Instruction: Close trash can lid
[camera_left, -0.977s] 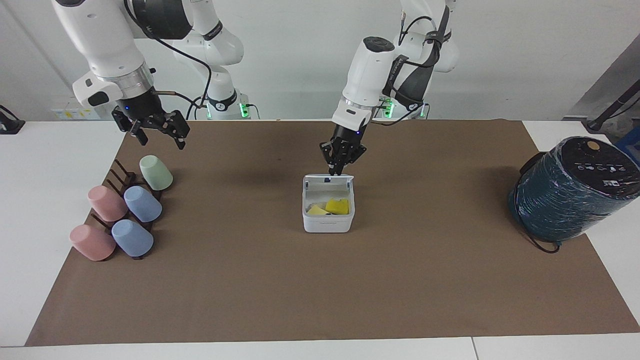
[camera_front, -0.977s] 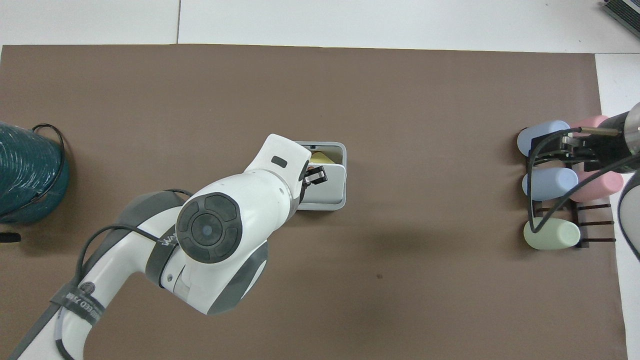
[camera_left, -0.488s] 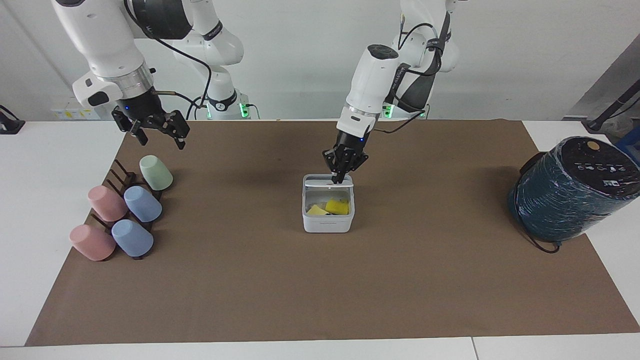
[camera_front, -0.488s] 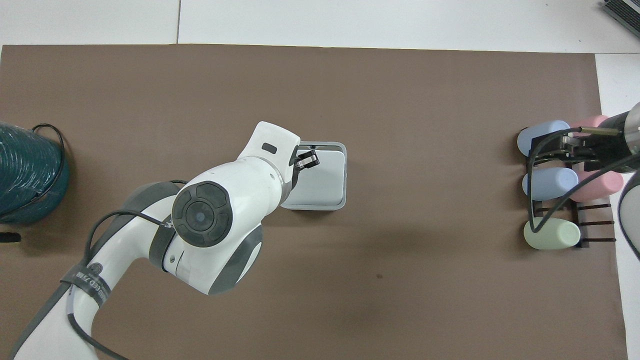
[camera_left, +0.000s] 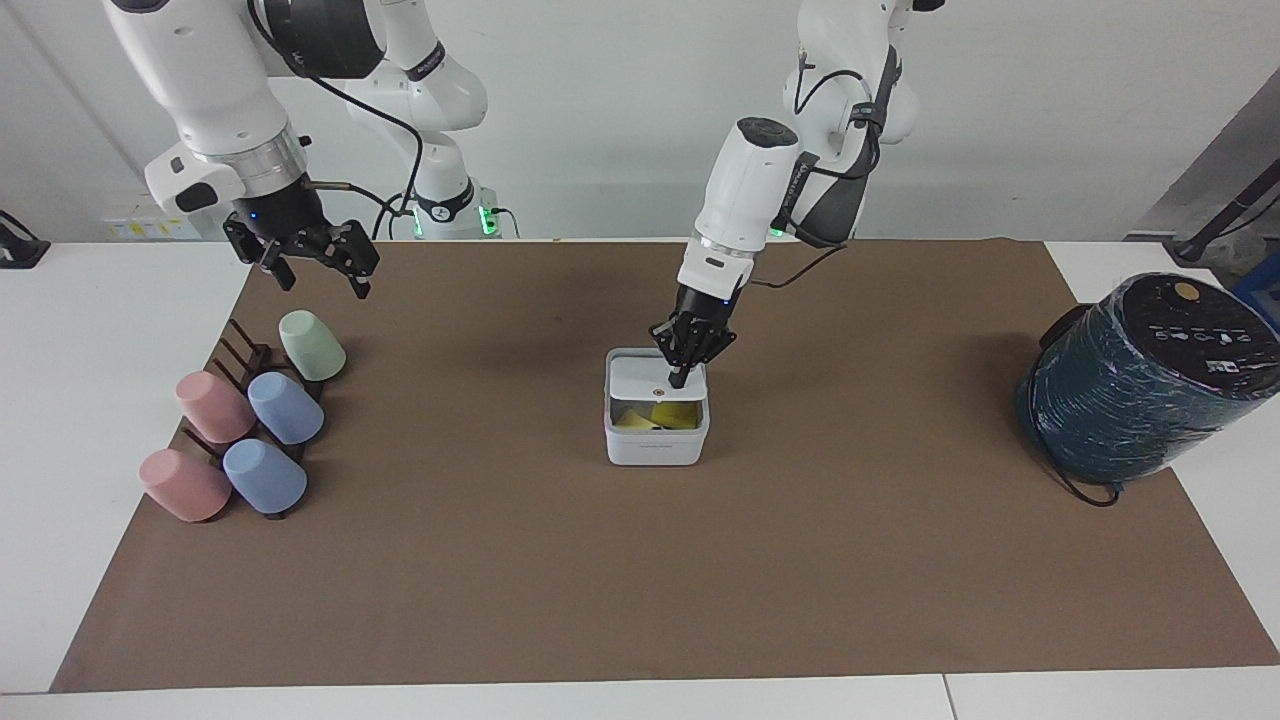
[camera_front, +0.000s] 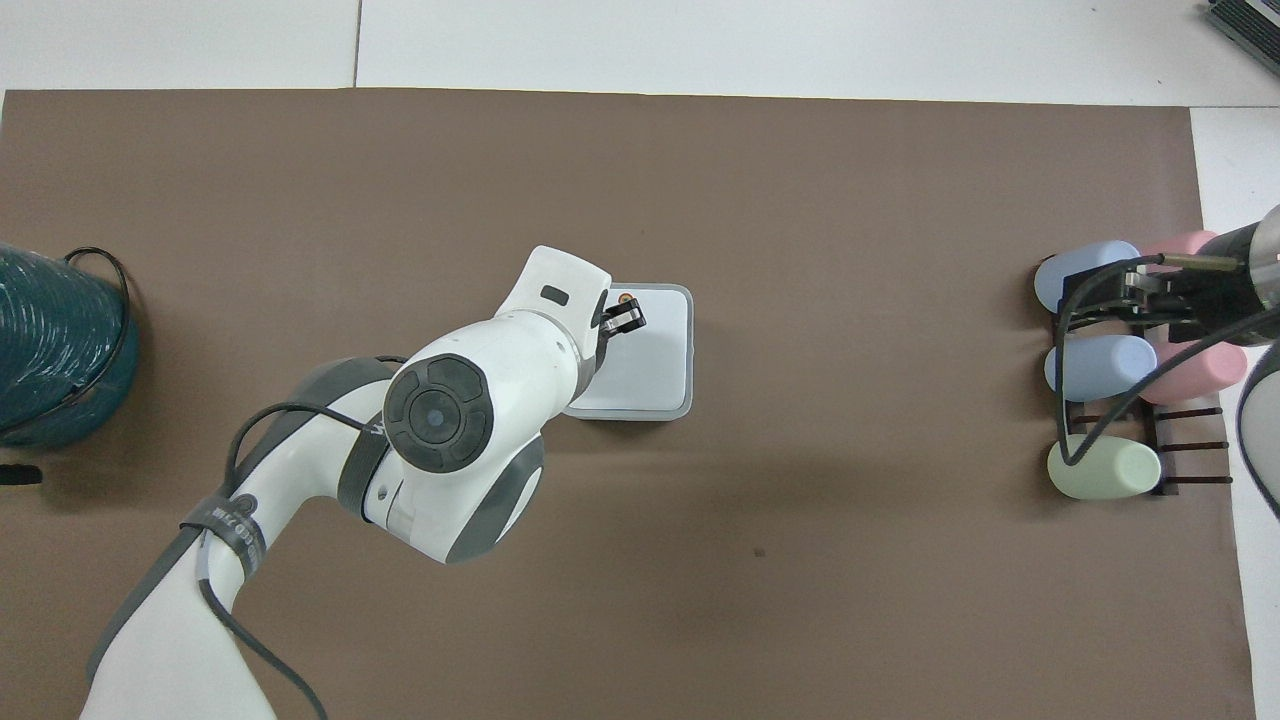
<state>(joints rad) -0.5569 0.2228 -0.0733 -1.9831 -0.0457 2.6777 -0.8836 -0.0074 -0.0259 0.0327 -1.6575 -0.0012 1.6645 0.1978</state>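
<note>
White plastic forms the trash can (camera_left: 655, 447), a small square box with rounded corners that stands on the brown table mat (camera_left: 640, 580) at mid-table, roughly midway between the two arms' ends. Its lid (camera_left: 650, 380) is hinged at the edge nearer to the robots and is tilted partway down over the opening: in the facing view the top face with its small orange dot (camera_left: 660, 379) is visible, while a gap remains under the free edge through which yellow contents (camera_left: 662, 416) show inside the box. In the overhead view the lid (camera_front: 650, 355) covers nearly the whole opening. The left gripper (camera_left: 680, 381) is over the lid with its tip on the top face just beside the orange dot; the fingers are drawn together and grasp nothing. The right gripper (camera_left: 312, 262) hangs in the air with its fingers spread apart, over the mat near a dark rack (camera_left: 245, 365) at the right arm's end of the table; that arm waits. The rack carries five cups lying on its pegs: one green cup (camera_left: 312, 345), two blue cups (camera_left: 286, 408), and two pink cups (camera_left: 213, 405). A large dark teal wrapped cylinder (camera_left: 1145, 375) stands at the left arm's end of the table, well apart from the trash can.
</note>
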